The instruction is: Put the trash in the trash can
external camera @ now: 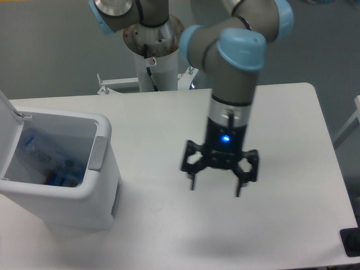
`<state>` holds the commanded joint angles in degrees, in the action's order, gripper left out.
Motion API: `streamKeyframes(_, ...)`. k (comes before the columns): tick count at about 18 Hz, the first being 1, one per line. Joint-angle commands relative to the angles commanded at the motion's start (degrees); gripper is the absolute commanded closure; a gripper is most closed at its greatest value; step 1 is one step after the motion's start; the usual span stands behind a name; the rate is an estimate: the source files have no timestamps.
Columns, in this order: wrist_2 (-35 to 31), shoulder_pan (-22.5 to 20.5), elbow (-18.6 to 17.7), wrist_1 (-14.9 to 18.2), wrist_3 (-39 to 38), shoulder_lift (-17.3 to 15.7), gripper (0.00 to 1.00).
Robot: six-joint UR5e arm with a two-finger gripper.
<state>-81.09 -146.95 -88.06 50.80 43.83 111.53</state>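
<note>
The white trash can (104,194) stands at the table's left edge with its lid swung open to the left. Inside it lies the trash: a clear bluish crushed bottle (42,151) against the far wall, with blue and yellow printed bits (59,179) showing near the front. My gripper (215,189) hangs open over the middle of the table, well to the right of the can. Nothing sits between its fingers (238,190).
The grey latch tab (97,153) faces right on the can's rim. The robot's base column (153,50) rises behind the table's back edge. A dark object (351,242) sits at the table's front right corner.
</note>
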Motion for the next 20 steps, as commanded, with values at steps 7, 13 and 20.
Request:
streamKeyframes(7, -12.32, -2.20, -1.86, 0.71, 16.28, 0.96, 0.00)
streamKeyframes(13, -13.13, -1.76, 2.62, 10.19, 16.37, 2.90, 0.00)
streamKeyframes(20, -13.21, -1.76, 2.80, 10.90, 16.55, 3.08, 0.00)
